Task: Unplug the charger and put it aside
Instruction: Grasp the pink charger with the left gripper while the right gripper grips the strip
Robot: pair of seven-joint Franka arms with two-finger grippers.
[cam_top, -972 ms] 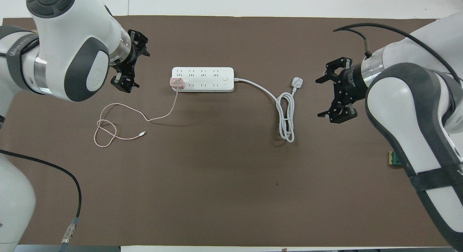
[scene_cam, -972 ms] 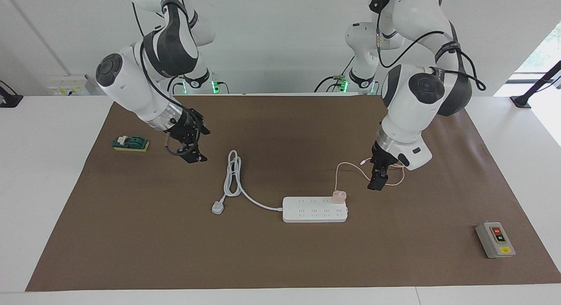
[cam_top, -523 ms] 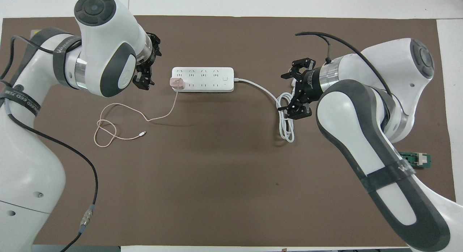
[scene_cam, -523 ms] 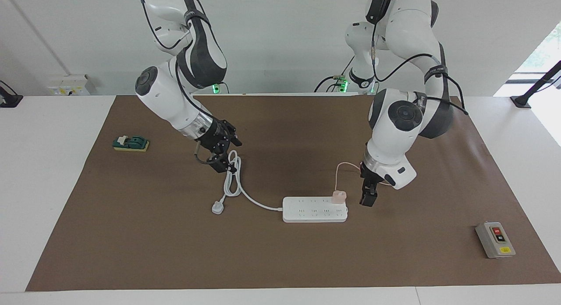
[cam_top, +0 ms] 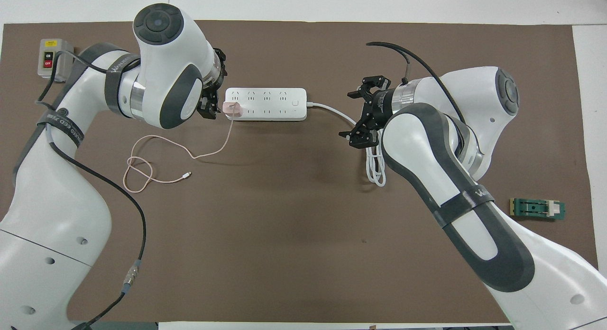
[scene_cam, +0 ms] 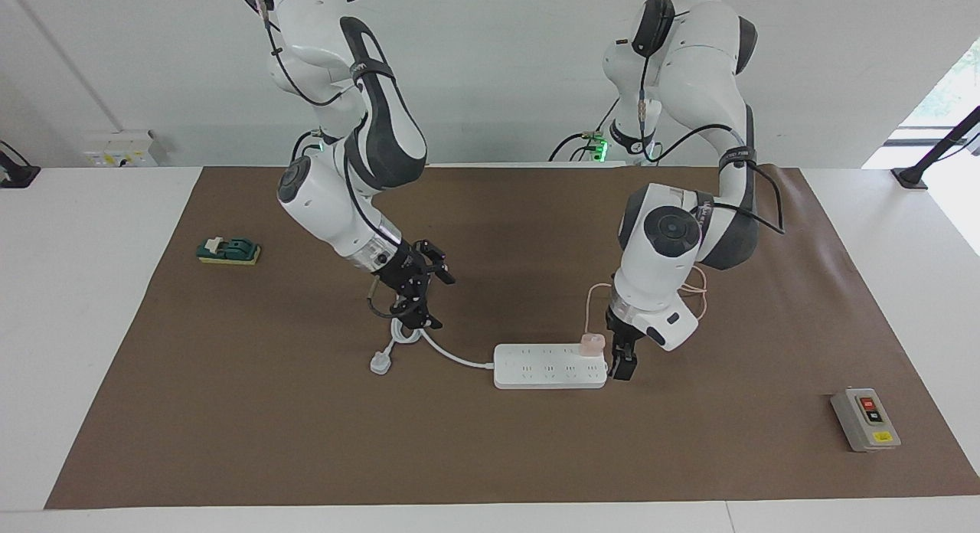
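Pink charger (scene_cam: pixel 592 343) in one power strip (scene_cam: pixel 550 366), two grippers, left gripper (scene_cam: pixel 622 362) seemingly beside it.

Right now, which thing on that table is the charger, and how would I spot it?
Find the long white power strip in the middle of the brown mat. At its end toward the left arm sits a small pale pink cube-shaped charger, plugged in. Its thin pink cable loops across the mat; the strip's own cord is thicker and white.
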